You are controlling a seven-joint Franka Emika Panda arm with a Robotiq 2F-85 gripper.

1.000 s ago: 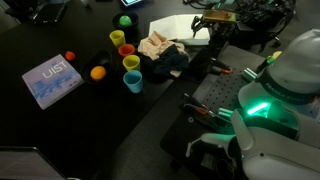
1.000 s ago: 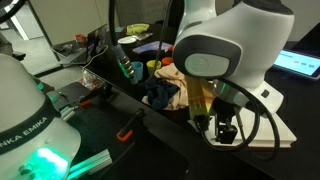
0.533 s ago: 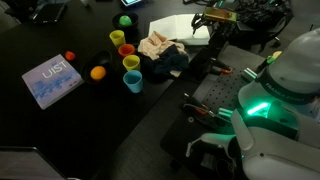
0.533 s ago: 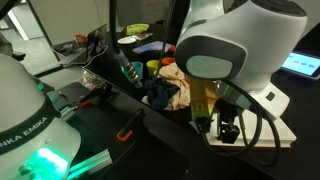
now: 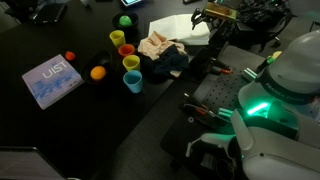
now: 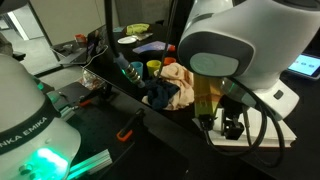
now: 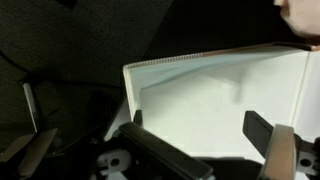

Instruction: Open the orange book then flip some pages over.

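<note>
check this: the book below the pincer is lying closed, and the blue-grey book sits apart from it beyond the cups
Not closed: the wrist view shows the orange book lying open, white pages up, below the pincer. The blue-grey book does sit apart from it beyond the cups, as an exterior view shows.

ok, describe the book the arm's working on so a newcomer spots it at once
On the dark table, look past the cluster of coloured plastic cups to the crumpled tan and navy cloth pile. Just beyond it, under the hand, lies the small open paperback book: it shows bare white pages, unlike the closed blue-grey book with white lettering.
</note>
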